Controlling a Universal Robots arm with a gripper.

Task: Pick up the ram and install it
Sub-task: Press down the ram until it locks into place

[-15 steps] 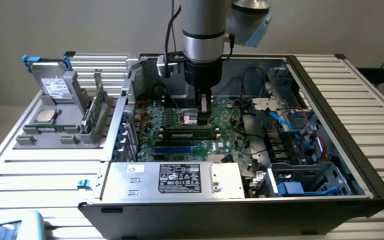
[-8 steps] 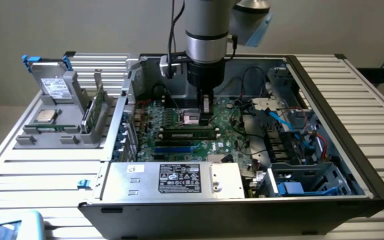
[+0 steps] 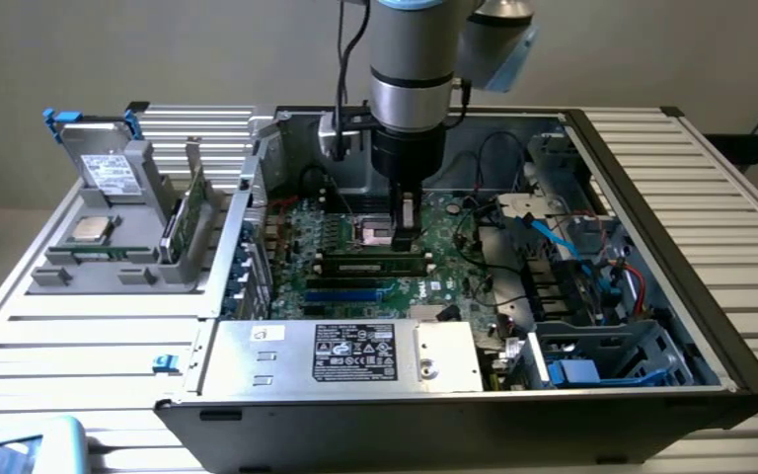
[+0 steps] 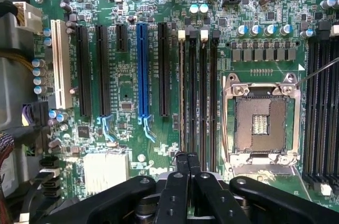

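Note:
The ram (image 3: 376, 264), a narrow green stick with black chips, stands on edge in a memory slot on the motherboard (image 3: 472, 257) inside the open computer case. My gripper (image 3: 406, 240) hangs straight down over the ram's end on the exterior view's right, at or just above its top edge. In the wrist view the two black fingers (image 4: 183, 163) are pressed together with nothing visible between them, in line with the long black memory slots (image 4: 198, 91). Whether the tips touch the ram I cannot tell.
The empty processor socket (image 4: 259, 123) lies beside the slots. A grey holder on the exterior view's left carries a hard drive (image 3: 106, 168), a silver processor chip (image 3: 90, 229) and a wider green card (image 3: 192, 212). Cables (image 3: 557, 237) and a metal power-supply box (image 3: 340, 351) crowd the case.

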